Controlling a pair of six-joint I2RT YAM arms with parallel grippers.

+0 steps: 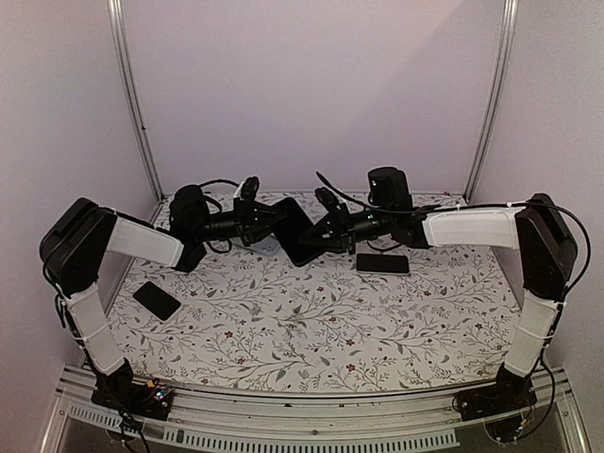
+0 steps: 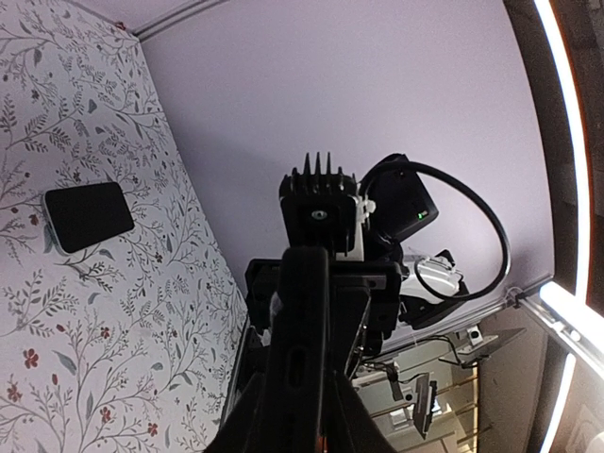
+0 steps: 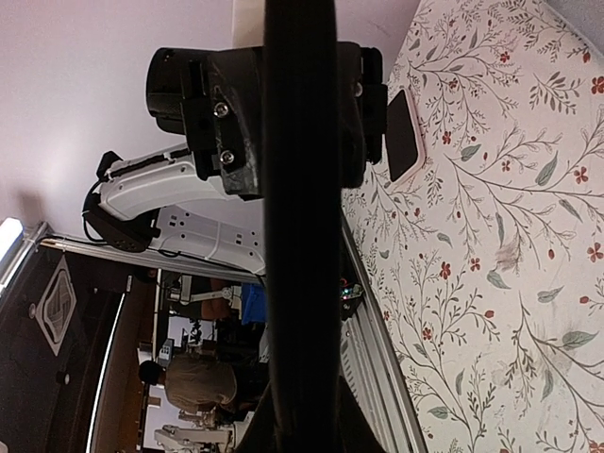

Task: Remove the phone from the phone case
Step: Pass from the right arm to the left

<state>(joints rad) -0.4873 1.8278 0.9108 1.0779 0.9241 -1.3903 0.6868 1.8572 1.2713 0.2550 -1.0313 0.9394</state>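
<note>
Left fingers [image 1: 269, 217] and right fingers [image 1: 332, 226] clamp opposite edges of the black slab-shaped cased phone [image 1: 297, 231] mid-air; prying them apart looks next.

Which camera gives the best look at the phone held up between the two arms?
Top external: the phone shows its broad dark face, tilted, between the left gripper and right gripper. Both wrist views catch it only edge-on, as a dark central bar in the frame.
</note>
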